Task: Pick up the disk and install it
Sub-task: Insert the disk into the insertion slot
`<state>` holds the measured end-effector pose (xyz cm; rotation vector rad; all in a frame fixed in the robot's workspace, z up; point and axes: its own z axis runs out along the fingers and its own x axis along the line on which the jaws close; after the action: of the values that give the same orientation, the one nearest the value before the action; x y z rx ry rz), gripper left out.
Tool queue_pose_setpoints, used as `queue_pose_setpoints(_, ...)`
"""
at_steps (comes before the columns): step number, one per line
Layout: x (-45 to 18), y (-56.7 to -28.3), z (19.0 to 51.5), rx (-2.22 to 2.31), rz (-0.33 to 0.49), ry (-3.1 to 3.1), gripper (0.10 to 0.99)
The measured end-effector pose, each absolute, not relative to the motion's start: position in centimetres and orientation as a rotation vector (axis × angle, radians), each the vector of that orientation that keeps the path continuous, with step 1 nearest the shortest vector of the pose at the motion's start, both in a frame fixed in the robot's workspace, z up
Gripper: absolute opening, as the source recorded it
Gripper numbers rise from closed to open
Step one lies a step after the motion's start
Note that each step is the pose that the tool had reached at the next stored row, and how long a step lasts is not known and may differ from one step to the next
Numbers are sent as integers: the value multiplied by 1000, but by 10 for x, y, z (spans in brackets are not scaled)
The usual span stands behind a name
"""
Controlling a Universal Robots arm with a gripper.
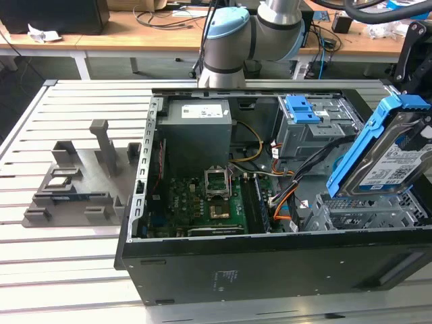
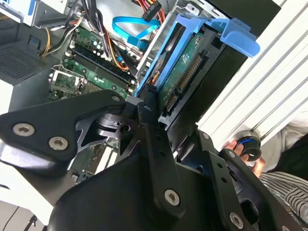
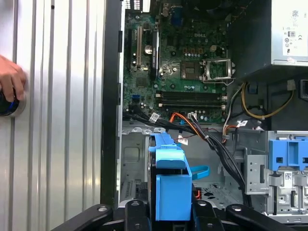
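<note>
The disk [image 1: 397, 160], a silver drive with a white-and-blue label in blue plastic rails, hangs tilted over the metal drive cage [image 1: 368, 214] at the exterior view's right end of the open computer case [image 1: 270, 270]. My gripper [image 2: 174, 126] is shut on it, black fingers [image 2: 148, 109] pressing on both of its sides. In the first wrist view the disk [image 3: 169, 190] stands edge-on between the fingers, above the case's empty bay floor. The gripper's black body [image 1: 414, 47] shows above the disk.
Inside the case lie the motherboard [image 1: 210, 201], a grey power supply box [image 1: 196, 125], bundled cables [image 1: 290, 185] and a second blue bracket [image 1: 302, 108] in the upper bay. A grey fixture [image 1: 74, 182] sits on the slatted table. A person's hand [image 3: 10, 79] rests on a round knob beside the case.
</note>
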<state>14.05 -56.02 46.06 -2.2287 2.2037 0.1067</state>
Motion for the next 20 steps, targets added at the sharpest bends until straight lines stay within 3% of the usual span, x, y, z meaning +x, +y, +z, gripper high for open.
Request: queue_pose_setpoints(20, 144, -549, 438, -2221, 98, 2219, 365)
